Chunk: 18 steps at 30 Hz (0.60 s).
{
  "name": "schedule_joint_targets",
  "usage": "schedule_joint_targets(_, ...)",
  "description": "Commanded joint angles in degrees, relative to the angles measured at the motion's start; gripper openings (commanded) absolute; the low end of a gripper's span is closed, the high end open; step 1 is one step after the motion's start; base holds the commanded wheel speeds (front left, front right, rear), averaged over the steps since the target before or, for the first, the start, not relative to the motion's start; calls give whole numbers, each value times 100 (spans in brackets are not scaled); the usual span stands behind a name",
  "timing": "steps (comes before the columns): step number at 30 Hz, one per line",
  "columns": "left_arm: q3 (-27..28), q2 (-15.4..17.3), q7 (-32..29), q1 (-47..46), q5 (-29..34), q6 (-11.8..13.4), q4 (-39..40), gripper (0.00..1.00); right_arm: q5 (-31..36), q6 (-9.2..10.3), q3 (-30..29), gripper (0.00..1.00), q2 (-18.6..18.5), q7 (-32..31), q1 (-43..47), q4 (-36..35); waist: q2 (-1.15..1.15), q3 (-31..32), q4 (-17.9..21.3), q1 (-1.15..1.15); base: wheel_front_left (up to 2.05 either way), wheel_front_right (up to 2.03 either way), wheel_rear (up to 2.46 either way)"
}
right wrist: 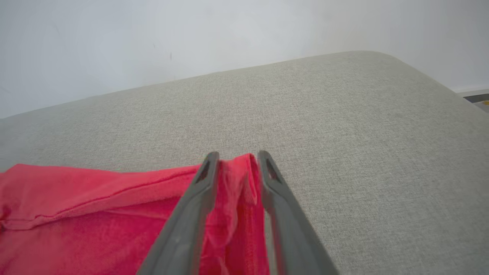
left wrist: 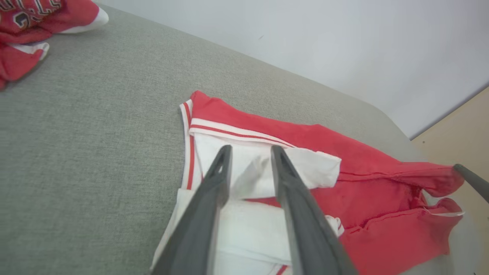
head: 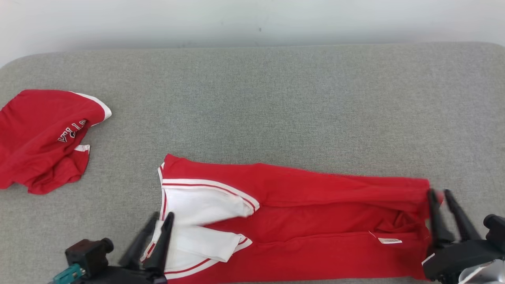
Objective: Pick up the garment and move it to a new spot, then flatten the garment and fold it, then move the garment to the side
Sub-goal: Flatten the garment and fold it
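On the grey surface, red garment.

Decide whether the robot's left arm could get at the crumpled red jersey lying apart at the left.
Probably yes: only bare grey surface lies between the left gripper and the crumpled jersey, and its jaws stand partly open.
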<state>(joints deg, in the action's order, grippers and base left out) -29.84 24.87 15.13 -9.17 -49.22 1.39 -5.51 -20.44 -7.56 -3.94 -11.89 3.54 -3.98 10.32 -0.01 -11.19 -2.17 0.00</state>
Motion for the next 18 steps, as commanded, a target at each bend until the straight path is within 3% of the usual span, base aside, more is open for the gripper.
schedule_joint_targets(1,154,-85,-1,109,121,-41,-17,100,37,13,-34,100,32,-11,102,-62,1,20,-2,0,0,0,0)
schedule_joint_targets(6,1038,-443,-1,303,772,-108,71,100,-17,13,-79,100,61,9,149,-255,1,96,-20,0,0,0,0)
schedule_joint_targets(9,1657,-657,-1,401,1474,-141,196,100,16,13,-110,100,61,-76,121,-203,1,139,-32,0,0,0,0)
schedule_joint_targets(13,2310,-978,-1,562,2384,-259,327,100,24,13,-210,100,147,-225,-10,164,1,202,-66,0,0,0,0)
schedule_joint_targets(18,2997,-1392,-1,725,2988,-522,249,100,99,13,-186,100,179,-261,-149,865,1,254,-117,0,0,0,0)
